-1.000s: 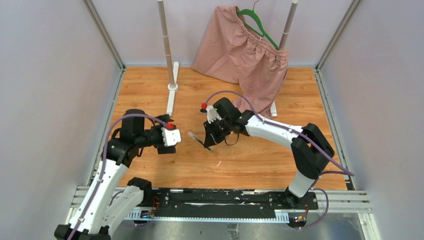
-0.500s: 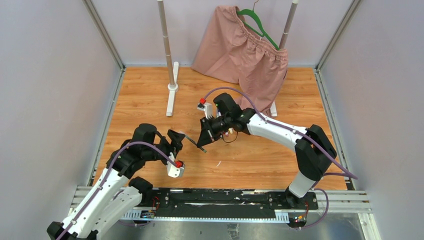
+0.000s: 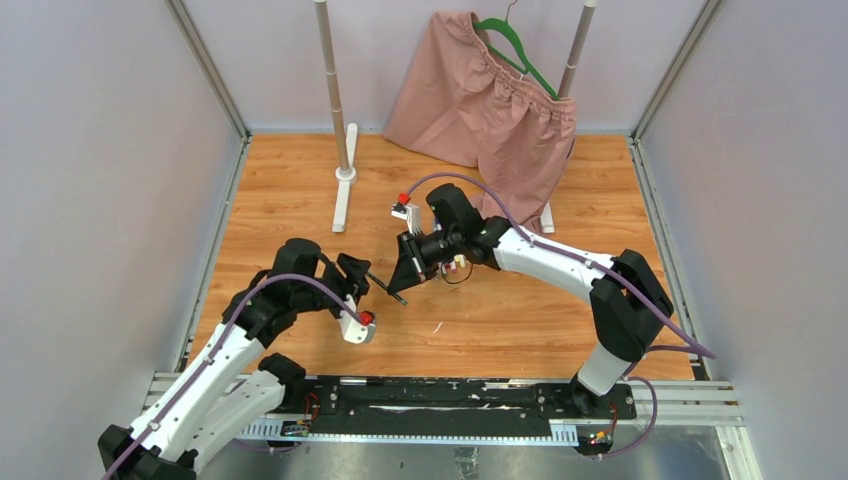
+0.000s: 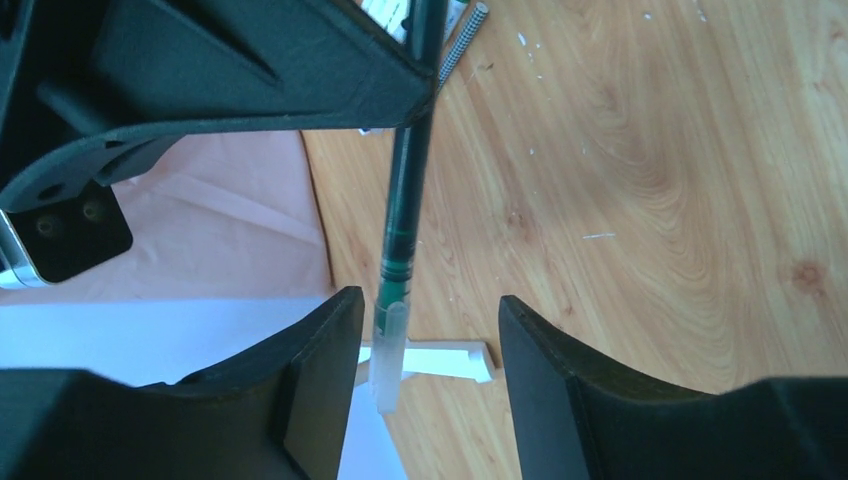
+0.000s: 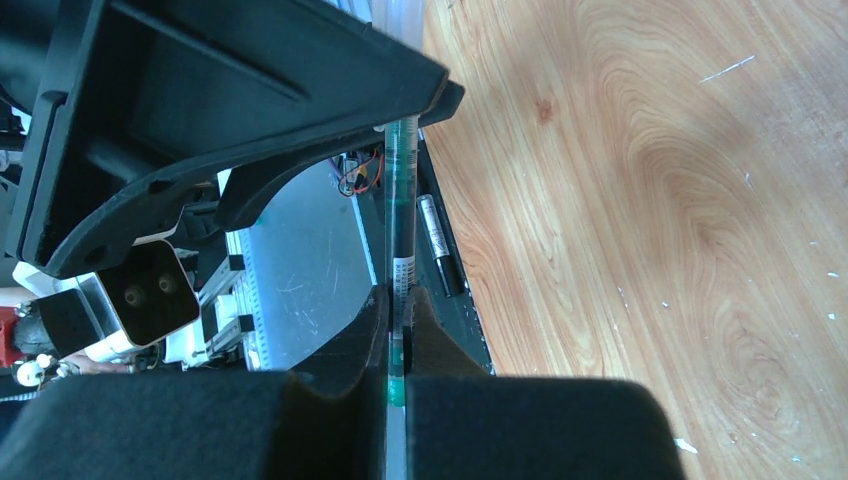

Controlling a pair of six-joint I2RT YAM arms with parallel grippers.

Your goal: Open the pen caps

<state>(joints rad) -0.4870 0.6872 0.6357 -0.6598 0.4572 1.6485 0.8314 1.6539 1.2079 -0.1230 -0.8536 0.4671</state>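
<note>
Right pincer [image 5: 398,300] is clamped tight on the pen [image 5: 400,215], holding it above the table [image 4: 650,200] w/ the free end offered across. Left pincer [image 4: 425,330], approx half open, straddles the pale cap [image 4: 388,350] w/o touching, prob. ready to pinch & pull.

Matt black plastic fingers [image 4: 320,390] of the left gripper [image 4: 428,330] flank a glossy, translucent dark-green plastic pen [image 4: 405,190] with a frosted clear end; beneath the jaws, a smooth wood-grain table [image 4: 650,200].
</note>
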